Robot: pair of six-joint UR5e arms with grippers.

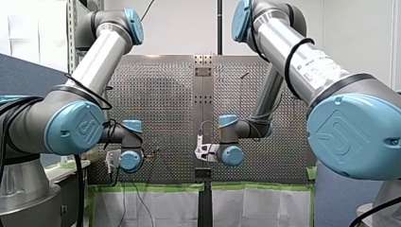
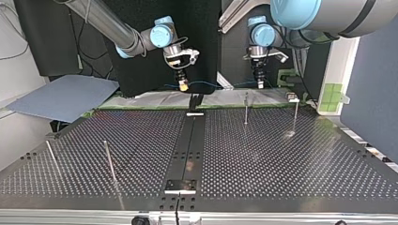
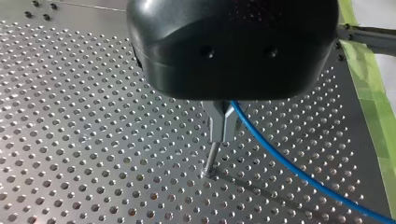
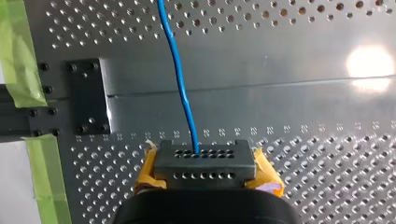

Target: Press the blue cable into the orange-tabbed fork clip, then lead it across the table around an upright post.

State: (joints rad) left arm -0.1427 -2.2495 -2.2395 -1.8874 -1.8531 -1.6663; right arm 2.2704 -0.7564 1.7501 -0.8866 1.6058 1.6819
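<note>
Both grippers are clamped on the cable (image 2: pixel 216 85). It hangs stretched between them over the far edge of the desk (image 2: pixel 281 159), at 12 o'clock in the top view. My right gripper (image 4: pixel 204 156) pinches it between yellow pads, and my left gripper (image 3: pixel 223 126) between metal fingers. I think two holds are used so that the span is taut and can be steered. In the top view a post (image 2: pixel 246 108) stands near my left gripper, at its 7 o'clock; probably this is the one to go around. I cannot find the clip.
</note>
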